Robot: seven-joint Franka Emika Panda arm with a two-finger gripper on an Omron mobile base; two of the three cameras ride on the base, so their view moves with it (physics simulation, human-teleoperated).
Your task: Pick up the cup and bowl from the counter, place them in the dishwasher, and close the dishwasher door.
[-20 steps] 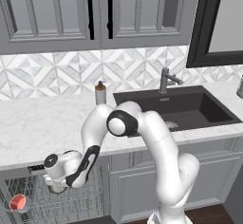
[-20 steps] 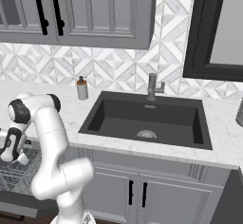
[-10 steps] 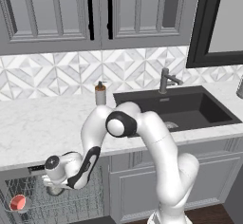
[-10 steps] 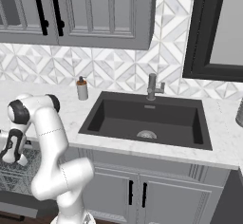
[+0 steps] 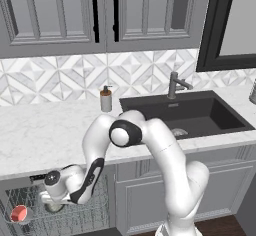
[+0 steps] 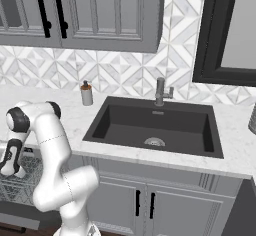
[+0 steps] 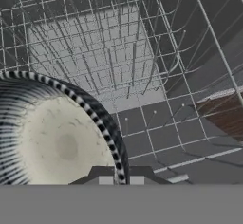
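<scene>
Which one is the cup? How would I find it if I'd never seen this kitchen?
Start at the long white counter and look below its left end, where the dishwasher stands open with its silver wire rack. At the rack's far left lies the cup, small and round. Its salmon-red inside sets it apart from the greyish bowl beside the robot's hand.

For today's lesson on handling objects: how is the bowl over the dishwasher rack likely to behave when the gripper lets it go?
The bowl looks rigid, so it should probably keep its shape. Its round rim pinched at the gripper suggests it could rock or roll slightly. The rack is thin wire with gaps, so the bowl may settle tilted rather than flat.
</scene>
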